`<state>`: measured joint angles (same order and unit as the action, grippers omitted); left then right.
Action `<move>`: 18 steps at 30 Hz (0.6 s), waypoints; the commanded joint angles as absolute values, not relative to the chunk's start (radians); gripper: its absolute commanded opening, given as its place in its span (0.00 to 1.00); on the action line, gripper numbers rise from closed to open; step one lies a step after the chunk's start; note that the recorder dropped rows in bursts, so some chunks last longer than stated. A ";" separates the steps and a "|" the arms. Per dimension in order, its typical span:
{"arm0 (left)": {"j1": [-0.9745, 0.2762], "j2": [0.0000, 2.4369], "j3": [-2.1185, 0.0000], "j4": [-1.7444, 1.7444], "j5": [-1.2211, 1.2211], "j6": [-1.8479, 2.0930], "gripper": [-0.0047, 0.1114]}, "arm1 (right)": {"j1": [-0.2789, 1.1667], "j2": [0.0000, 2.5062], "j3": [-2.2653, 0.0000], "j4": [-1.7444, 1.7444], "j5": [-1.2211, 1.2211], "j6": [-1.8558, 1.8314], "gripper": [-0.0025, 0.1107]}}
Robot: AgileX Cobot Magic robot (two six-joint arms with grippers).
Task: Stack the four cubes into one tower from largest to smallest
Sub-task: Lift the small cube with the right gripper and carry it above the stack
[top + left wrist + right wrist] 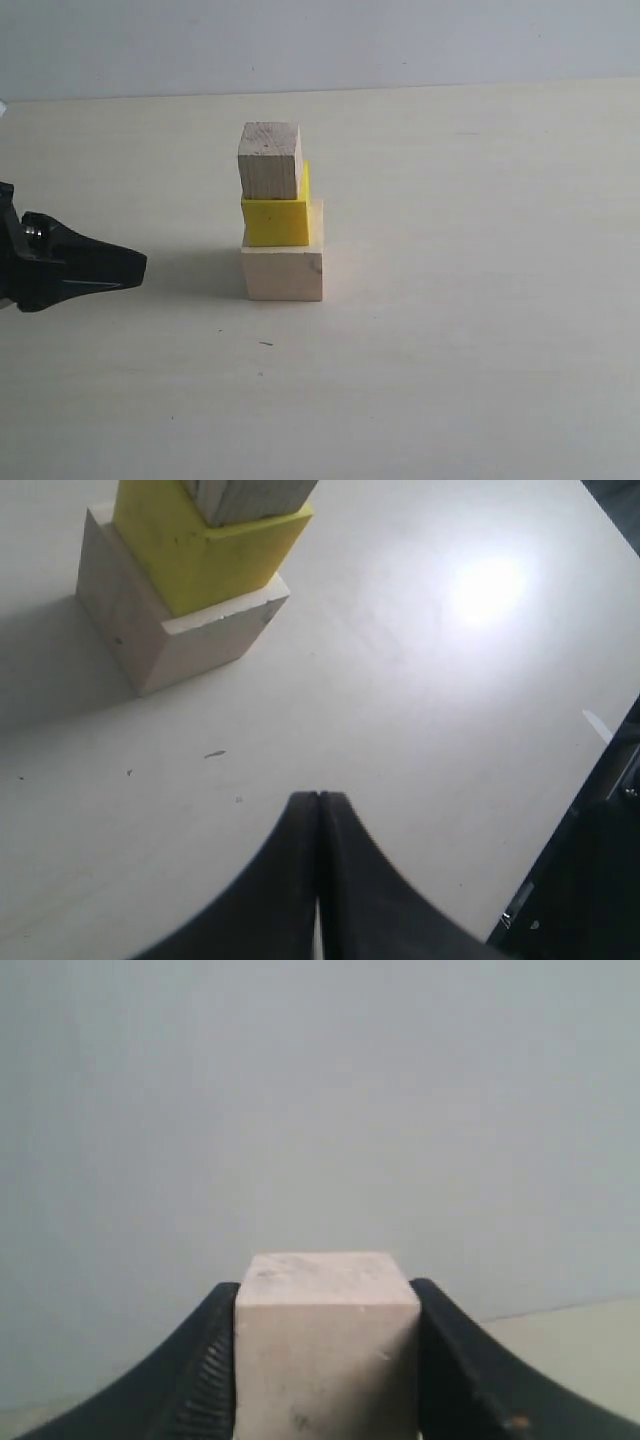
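Exterior view shows the tower point(280, 215) three high in the middle of the table point(480, 380): the pale whitish cube point(282, 272) at the bottom, the yellow cube point(275, 222) on it, and a tan cube point(269, 160) on top of that. The stack isn't super tidy. The yellow one sits flush toward the left edge of the pale base, and the tan one hangs over just a hair on that same side. My left end effector point(140, 268) is parked high over the table at the left edge of the shot, well apart from the tower, with its fingers pressed together and nothing between them. The right arm isn't in that shot at all, but on its wrist cam the right end effector point(325, 1293) is clamped on the fourth cube point(327, 1360), a pale wooden one, with a finger against each side, up in front of a plain grey wall.
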<state>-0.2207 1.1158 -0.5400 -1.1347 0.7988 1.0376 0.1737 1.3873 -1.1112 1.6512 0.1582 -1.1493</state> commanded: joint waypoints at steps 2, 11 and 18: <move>-0.219 1.110 -0.546 -1.140 0.787 1.041 0.04 | 0.152 1.376 -0.964 1.678 -0.327 -1.224 0.02; -0.219 1.110 -0.546 -1.140 0.732 1.041 0.04 | 0.143 1.392 -0.927 1.744 -0.577 -0.682 0.02; -0.219 1.110 -0.546 -1.140 0.721 1.039 0.04 | 0.152 1.352 -0.983 -0.243 -0.438 0.617 0.02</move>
<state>-0.2207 1.1158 -0.5400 -1.1347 0.7288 1.0376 0.1440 1.3617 -0.9601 0.3323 -0.4696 0.4285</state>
